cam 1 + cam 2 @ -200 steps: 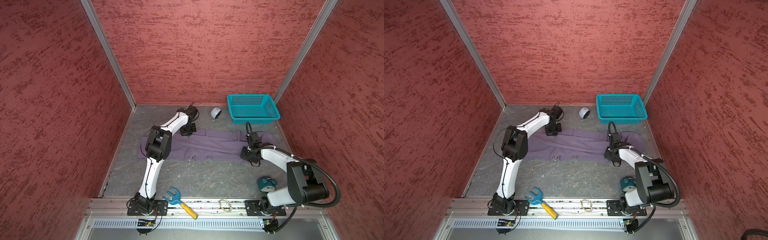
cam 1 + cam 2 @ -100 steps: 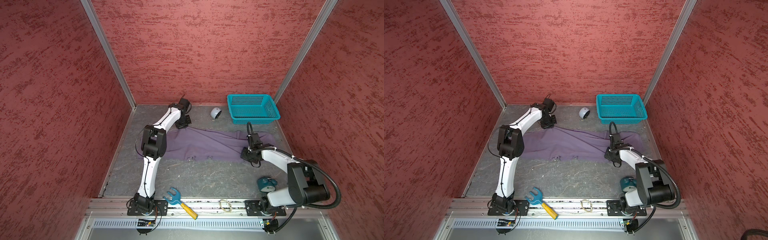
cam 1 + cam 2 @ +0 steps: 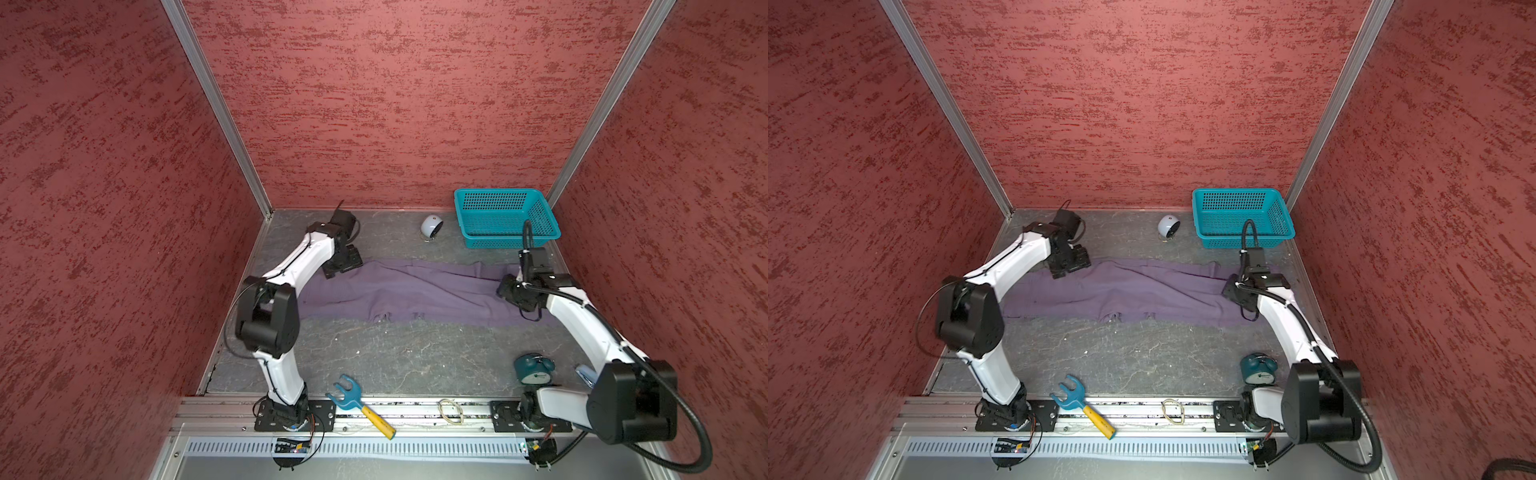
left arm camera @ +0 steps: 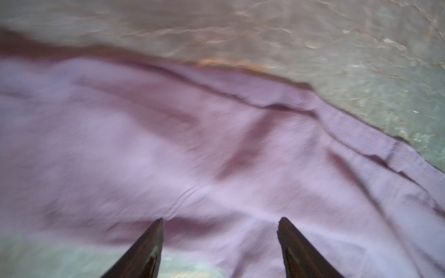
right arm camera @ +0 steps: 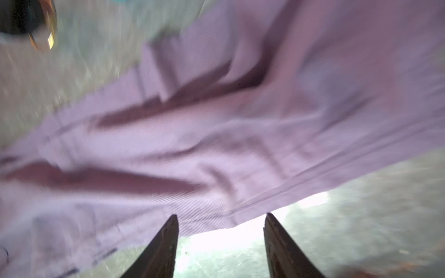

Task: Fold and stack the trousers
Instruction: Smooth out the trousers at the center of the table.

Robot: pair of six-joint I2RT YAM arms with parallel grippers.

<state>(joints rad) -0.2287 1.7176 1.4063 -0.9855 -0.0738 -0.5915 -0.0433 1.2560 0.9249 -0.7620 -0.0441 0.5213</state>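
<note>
My left gripper [image 4: 221, 219] and right gripper [image 5: 221, 215] hung open and empty over opposite ends of the flat-spread trousers [image 3: 415, 291], placed, I judged, to start folding.

trousers [image 3: 415, 291]: 1 pair, purple
basket [image 3: 509, 240]: 1, teal
clock [image 3: 534, 368]: 1, teal, round
white ball-shaped gadget [image 3: 431, 226]: 1
toy fork [image 3: 359, 405]: 1, blue head, yellow handle
rubber band [image 3: 442, 407]: 1
arms: 2, namely left arm [image 3: 299, 262] and right arm [image 3: 582, 320]
grippers: 2, namely left gripper [image 4: 220, 223] and right gripper [image 5: 220, 221]; 2 fingers counted on each in its wrist view
red walls: 3
</note>
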